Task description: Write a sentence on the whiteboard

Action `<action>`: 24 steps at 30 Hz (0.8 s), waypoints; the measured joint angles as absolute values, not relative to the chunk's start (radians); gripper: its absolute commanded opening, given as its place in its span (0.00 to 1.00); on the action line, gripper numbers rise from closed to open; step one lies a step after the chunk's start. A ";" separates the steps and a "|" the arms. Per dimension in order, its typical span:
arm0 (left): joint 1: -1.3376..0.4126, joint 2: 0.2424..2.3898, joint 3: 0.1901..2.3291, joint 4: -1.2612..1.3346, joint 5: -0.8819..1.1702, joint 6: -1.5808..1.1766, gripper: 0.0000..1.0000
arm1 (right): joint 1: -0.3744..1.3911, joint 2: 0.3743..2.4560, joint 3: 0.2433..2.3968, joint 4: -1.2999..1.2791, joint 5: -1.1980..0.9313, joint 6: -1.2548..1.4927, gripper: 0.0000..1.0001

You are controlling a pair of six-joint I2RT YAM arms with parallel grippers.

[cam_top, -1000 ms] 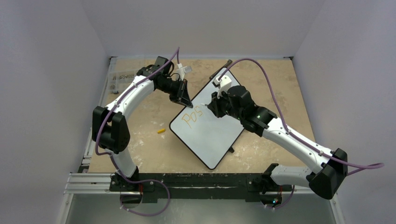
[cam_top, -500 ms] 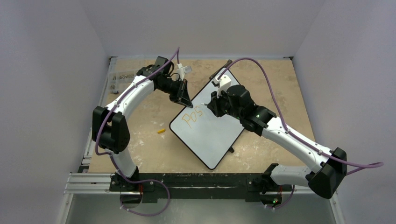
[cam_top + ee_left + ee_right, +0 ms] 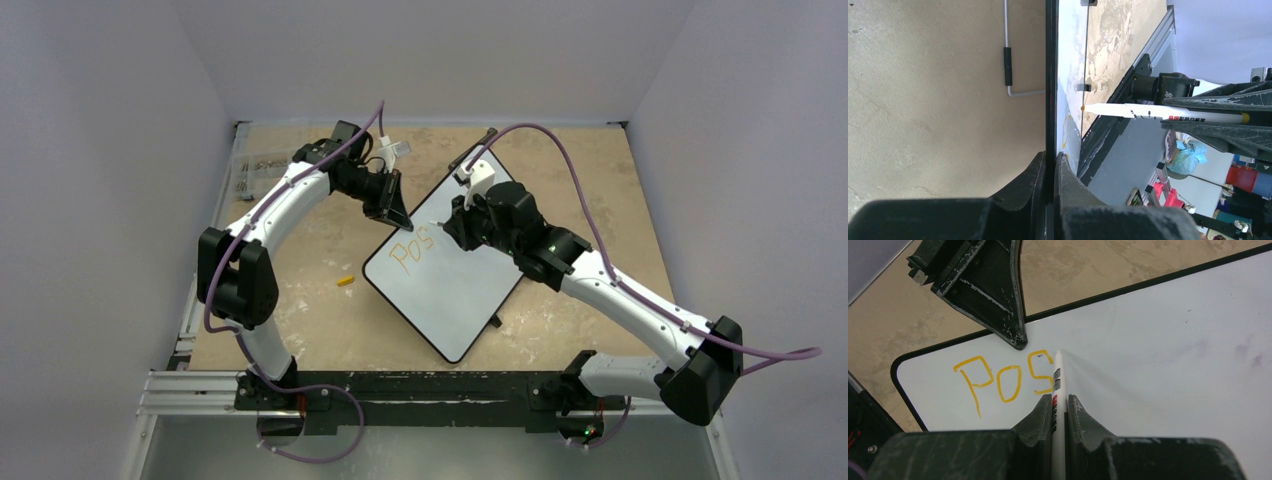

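The whiteboard [image 3: 450, 290] lies at an angle in the middle of the table, white with a thin black frame. Orange-yellow letters "POS", the start of the sentence [image 3: 998, 382], sit near its left corner [image 3: 412, 250]. My left gripper [image 3: 397, 215] is shut on the whiteboard's far-left edge [image 3: 1050, 75], one finger on each face [image 3: 1050, 156]. My right gripper [image 3: 1058, 397] is shut on a white marker [image 3: 1057, 385], whose tip hovers just off the board just right of the "S". The left wrist view shows the same marker [image 3: 1158, 113] pointing at the board.
A small yellow cap [image 3: 345, 281] lies on the table left of the board. Small loose hardware [image 3: 258, 165] sits at the back left corner. A thin metal rod with a black sleeve [image 3: 1008, 65] lies beyond the board's far end.
The right gripper with the marker has stayed almost still beside the "S". The left arm and the board have stayed still.
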State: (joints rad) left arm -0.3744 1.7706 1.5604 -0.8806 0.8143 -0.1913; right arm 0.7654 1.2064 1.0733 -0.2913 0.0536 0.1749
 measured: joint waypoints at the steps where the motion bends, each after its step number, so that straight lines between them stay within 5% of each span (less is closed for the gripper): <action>1: -0.374 1.771 1.560 -0.881 0.814 -0.191 0.00 | 0.765 1.208 1.073 -0.291 0.053 0.175 0.00; 24: -0.374 1.771 1.560 -0.881 0.807 -0.191 0.00 | 0.765 1.224 1.048 -0.292 0.057 0.176 0.00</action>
State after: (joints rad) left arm -0.3744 1.7706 1.5604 -0.8814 0.8074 -0.1913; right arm 0.7647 1.2236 1.0481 -0.2920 0.0570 0.1761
